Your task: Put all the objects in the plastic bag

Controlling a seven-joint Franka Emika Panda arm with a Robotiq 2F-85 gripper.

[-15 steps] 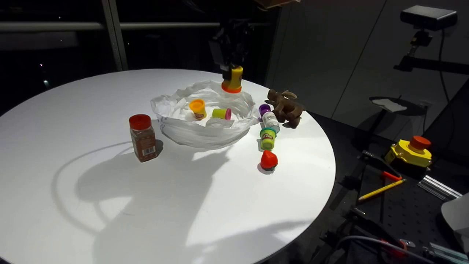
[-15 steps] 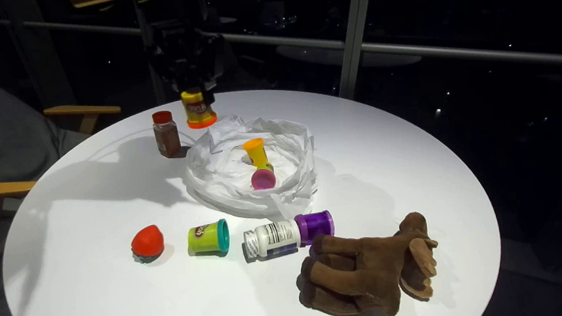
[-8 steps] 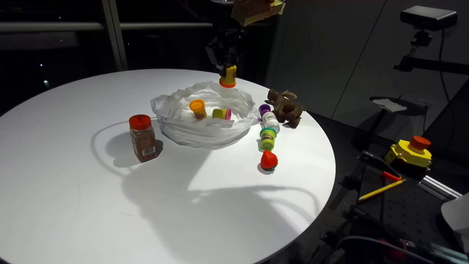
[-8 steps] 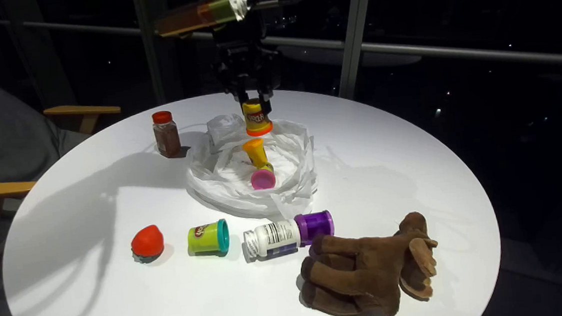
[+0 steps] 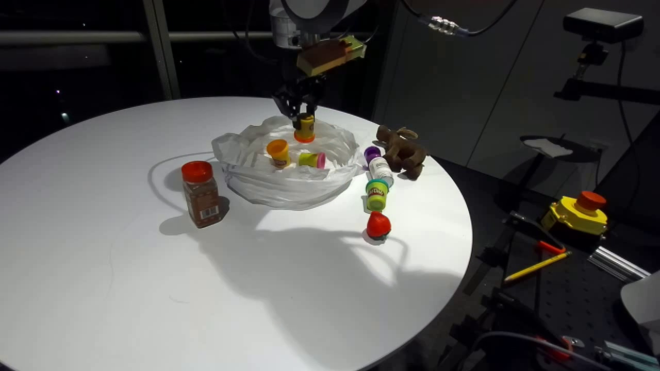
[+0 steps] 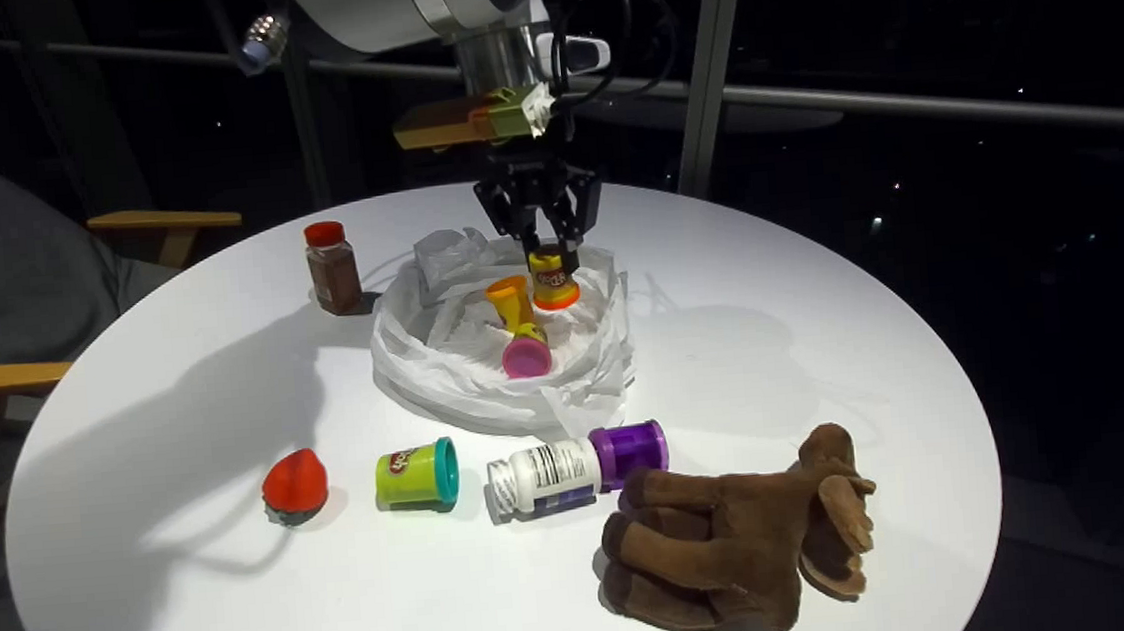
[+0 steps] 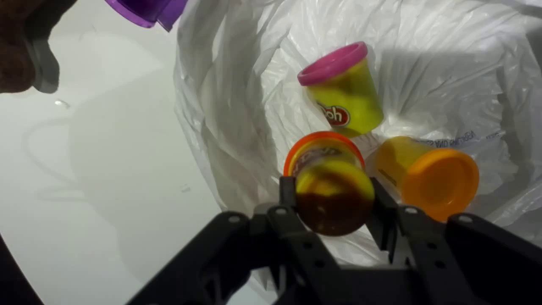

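My gripper [image 6: 553, 258] is shut on a yellow tub with an orange-red lid [image 6: 556, 292], lid down, over the inside of the open white plastic bag [image 6: 417, 387]. In the wrist view the fingers [image 7: 332, 195] press both sides of the tub. A tub with an orange lid [image 7: 440, 182] and a tub with a pink lid [image 7: 347, 97] lie in the bag. On the table are a red strawberry [image 6: 295, 482], a green tub with a teal lid [image 6: 414, 475], a white bottle [image 6: 554, 475], a purple tub [image 6: 631, 452], a brown plush animal [image 6: 740, 542] and a red-lidded jar [image 5: 202, 198].
The round white table [image 5: 154, 288] carries everything. The bag's crumpled rim [image 5: 232, 147] stands up around its contents. The bottle, purple tub and plush lie close together beside the bag. A yellow box with a red button [image 5: 575, 216] is off the table.
The gripper has carried the held tub across and down, from above the bag's edge to low inside the bag's opening. The other objects have not moved.
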